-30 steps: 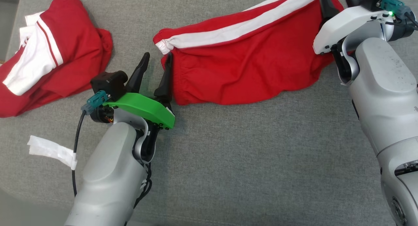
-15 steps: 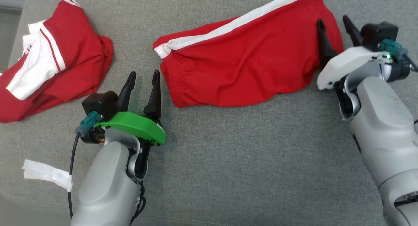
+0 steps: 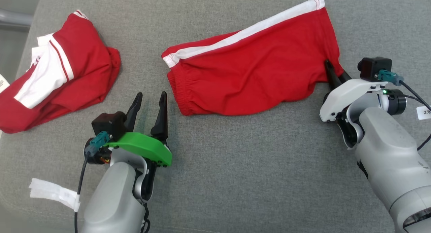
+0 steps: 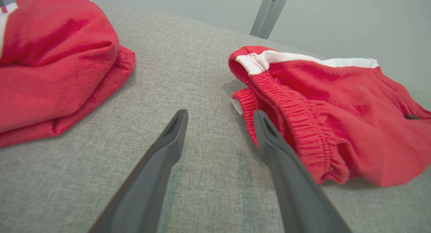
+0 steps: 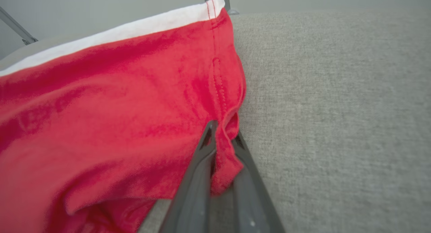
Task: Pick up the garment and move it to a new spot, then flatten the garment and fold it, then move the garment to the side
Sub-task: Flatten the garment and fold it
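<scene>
We clench our right hand on the hem of the red shorts, frame right; our left hand hovers released, lower left

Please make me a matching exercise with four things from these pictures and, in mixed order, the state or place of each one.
1. left gripper
2. right gripper
3. spread shorts
4. crumpled garment

A. bunched up at the robot's far left
B. shut on a red hem
C. open, holding nothing
D. laid out, white stripe along the far edge

Pairs: 1-C, 2-B, 3-D, 4-A
</scene>
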Available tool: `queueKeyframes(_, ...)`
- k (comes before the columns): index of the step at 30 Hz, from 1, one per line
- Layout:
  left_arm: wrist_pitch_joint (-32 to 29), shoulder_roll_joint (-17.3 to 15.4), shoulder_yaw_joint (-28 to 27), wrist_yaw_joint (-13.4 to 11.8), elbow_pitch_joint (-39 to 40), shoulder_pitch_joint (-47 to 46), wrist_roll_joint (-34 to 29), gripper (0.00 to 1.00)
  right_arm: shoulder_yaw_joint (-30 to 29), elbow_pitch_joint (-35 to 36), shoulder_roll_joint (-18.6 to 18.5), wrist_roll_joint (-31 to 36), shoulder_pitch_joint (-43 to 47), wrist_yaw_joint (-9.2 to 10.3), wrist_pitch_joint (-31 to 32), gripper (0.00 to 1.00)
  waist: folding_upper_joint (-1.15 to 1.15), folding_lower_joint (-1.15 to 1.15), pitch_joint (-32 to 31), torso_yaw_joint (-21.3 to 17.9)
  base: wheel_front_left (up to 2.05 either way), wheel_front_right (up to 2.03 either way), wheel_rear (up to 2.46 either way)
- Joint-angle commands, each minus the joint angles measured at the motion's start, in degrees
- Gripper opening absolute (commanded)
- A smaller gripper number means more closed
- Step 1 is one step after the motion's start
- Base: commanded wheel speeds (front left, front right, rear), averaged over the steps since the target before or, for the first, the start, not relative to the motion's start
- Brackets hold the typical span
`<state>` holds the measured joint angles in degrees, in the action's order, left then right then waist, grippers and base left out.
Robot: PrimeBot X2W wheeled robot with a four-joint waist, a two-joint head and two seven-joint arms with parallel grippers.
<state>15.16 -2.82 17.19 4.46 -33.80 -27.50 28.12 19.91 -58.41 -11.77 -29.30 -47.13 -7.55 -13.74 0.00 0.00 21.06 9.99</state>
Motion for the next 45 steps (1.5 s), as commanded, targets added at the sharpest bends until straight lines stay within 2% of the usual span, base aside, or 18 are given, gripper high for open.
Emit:
queueKeyframes(1,0.0,-0.2,-0.1,-0.4,-0.1,1.2,-0.6,1.0,0.4,-1.1,-0.2,-0.6,2.2,0.12,-0.2,0.0,0.0,0.0,-1.0,-0.2,0.0,0.0,0.0)
queueKeyframes(8,0.0,-0.2,-2.9,-0.3,-0.9,4.8,-2.4,1.0,-2.5,0.4,1.6,-4.5,4.7,0.11,-1.4,0.0,0.0,0.0,-5.9,-2.9,0.0,0.0,0.0)
queueKeyframes(13,0.0,-0.2,-5.0,0.0,-1.4,8.6,-3.6,1.0,-6.5,4.0,1.5,-5.4,11.3,0.11,-1.5,0.0,0.0,0.0,-10.2,-4.4,0.0,0.0,0.0)
queueKeyframes(21,0.0,-0.2,-9.2,0.6,-1.4,15.0,-6.0,1.0,-12.6,8.0,3.2,-3.6,21.2,0.11,-1.5,0.0,0.0,0.0,-15.0,-5.8,0.0,0.0,0.0)
queueKeyframes(28,0.0,-0.2,-9.2,1.2,-1.3,16.3,-6.1,1.0,-14.3,13.7,3.3,2.1,20.3,0.1,-1.5,0.0,0.0,0.0,-14.9,-4.6,0.0,0.0,0.0)
queueKeyframes(32,0.0,-0.2,-8.5,1.5,-1.9,15.8,-5.3,1.0,-10.5,18.1,5.2,4.7,18.1,0.09,-1.5,0.0,0.0,0.0,-14.9,-3.2,0.0,0.0,0.0)
queueKeyframes(37,0.0,-0.2,-7.5,1.2,-2.2,15.2,-4.3,1.0,0.0,21.3,7.4,4.7,15.6,0.08,-1.5,0.0,0.0,0.0,-15.0,-0.3,0.0,0.0,0.0)
queueKeyframes(40,0.0,-0.2,-6.9,1.0,-2.2,15.3,-4.1,1.0,7.3,21.2,8.3,2.4,15.0,0.08,-1.5,0.0,0.0,0.0,-15.0,1.6,0.0,0.0,0.0)
queueKeyframes(44,0.0,-0.2,-6.2,0.7,-2.2,15.3,-3.5,1.0,14.1,19.5,8.6,-1.9,14.5,0.09,-1.5,0.0,0.0,0.0,-14.6,3.4,0.0,0.0,0.0)
queueKeyframes(45,0.0,-0.2,-6.0,0.7,-2.3,15.3,-3.5,1.0,15.8,18.9,8.7,-3.9,14.7,0.09,-1.5,0.13,0.0,0.0,-14.5,3.8,0.0,0.0,0.0)
